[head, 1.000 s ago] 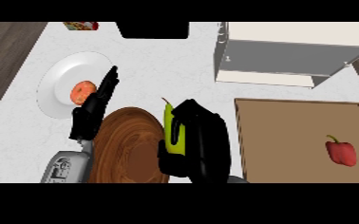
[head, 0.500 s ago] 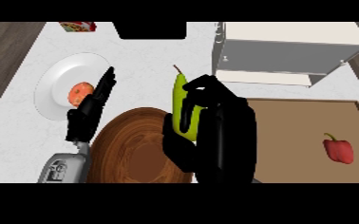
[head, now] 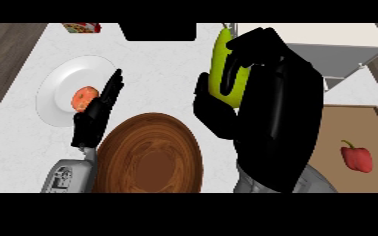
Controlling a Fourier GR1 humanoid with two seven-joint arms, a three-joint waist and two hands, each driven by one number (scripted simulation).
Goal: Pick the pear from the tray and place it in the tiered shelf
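Note:
A yellow-green pear is held upright in my right hand, whose fingers and thumb curl round it, high above the counter. It hangs between the round wooden tray at lower centre and the grey tiered shelf at upper right. The large black hand hides much of the shelf's left side. My left hand rests open, fingers up, at the tray's left edge, beside the white plate.
A white plate at left carries an orange fruit. A red bell pepper lies on a brown board at right. A black object and a small packet sit at the back.
My right hand has risen and moved toward the shelf with the pear, looming larger in view. The left hand has stayed still.

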